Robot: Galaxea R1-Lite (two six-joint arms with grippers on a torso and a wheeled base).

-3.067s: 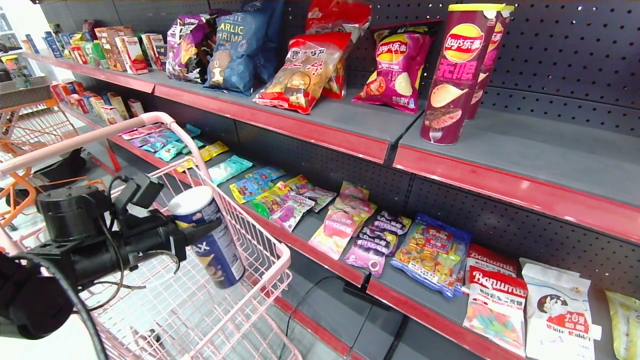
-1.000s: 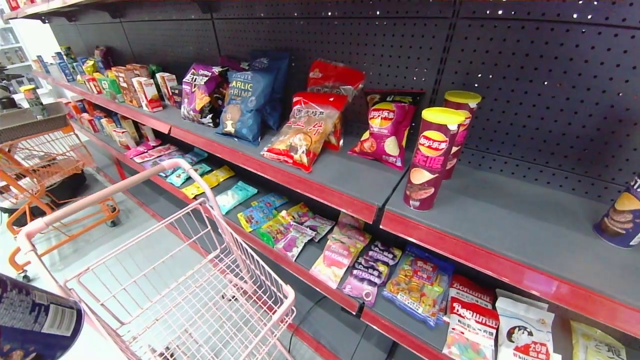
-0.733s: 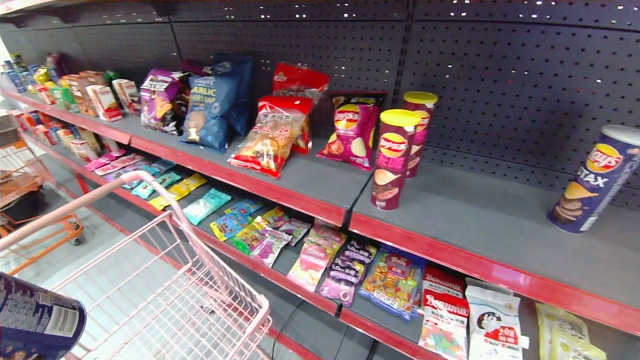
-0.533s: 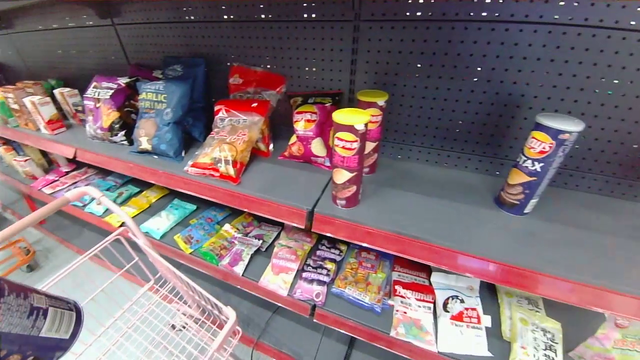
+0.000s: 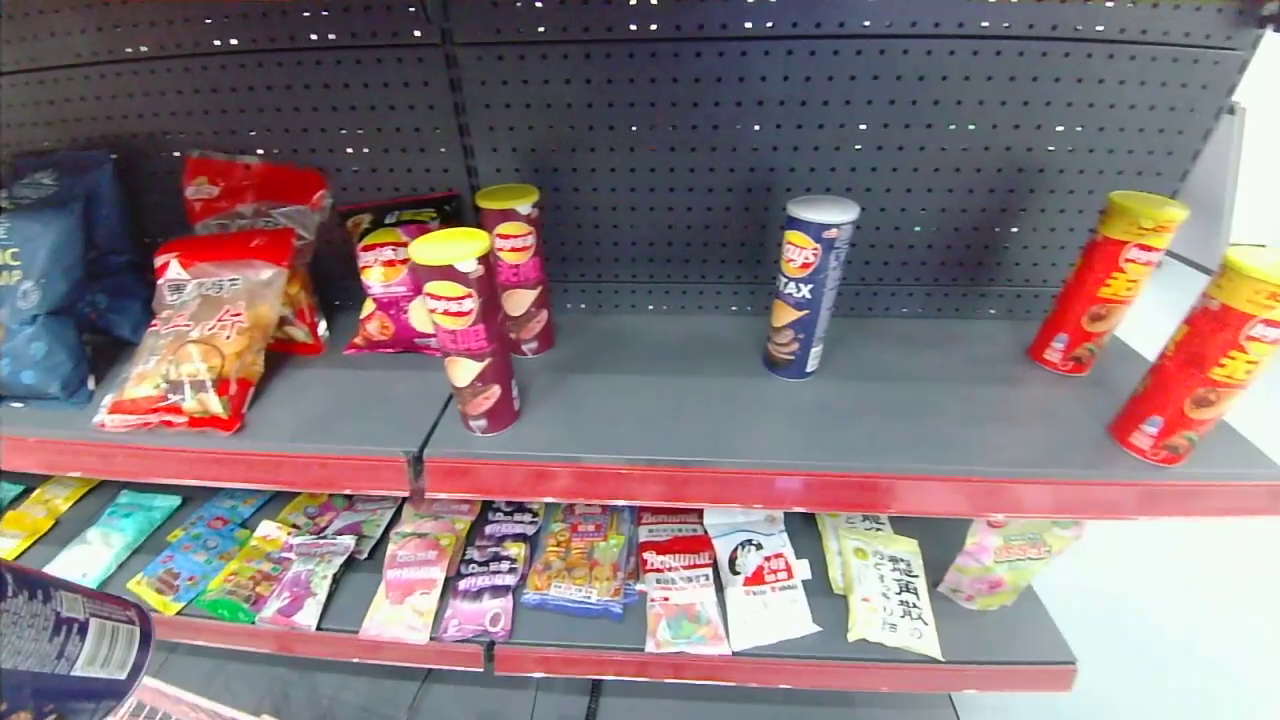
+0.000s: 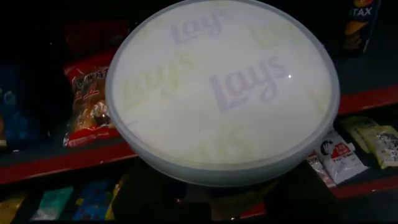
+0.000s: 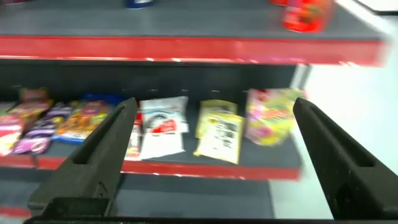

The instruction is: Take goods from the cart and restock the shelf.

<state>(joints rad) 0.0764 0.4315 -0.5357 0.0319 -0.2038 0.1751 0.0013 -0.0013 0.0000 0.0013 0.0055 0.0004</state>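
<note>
— Left gripper (image 6: 217,198)?
— Clamped on the held blue can (image 5: 62,648), low at the left, just beside the pink cart wire (image 5: 175,702). White lid (image 6: 222,87) toward the wrist camera.
— Right gripper (image 7: 214,163)?
— Fingers (image 7: 93,163) spread wide apart, facing the lower shelf (image 7: 186,169).
— Room on the upper shelf (image 5: 800,492)?
— Open gaps either side of the one shelved blue can (image 5: 808,288): toward two maroon cans (image 5: 470,335) on the left, toward two red cans (image 5: 1105,285) on the right. Front red can close to the red lip and the shelf's right end.
— Bags?
— Two red bags (image 5: 200,340), one magenta bag (image 5: 385,285), blue bags (image 5: 50,270) cut by the left edge.
</note>
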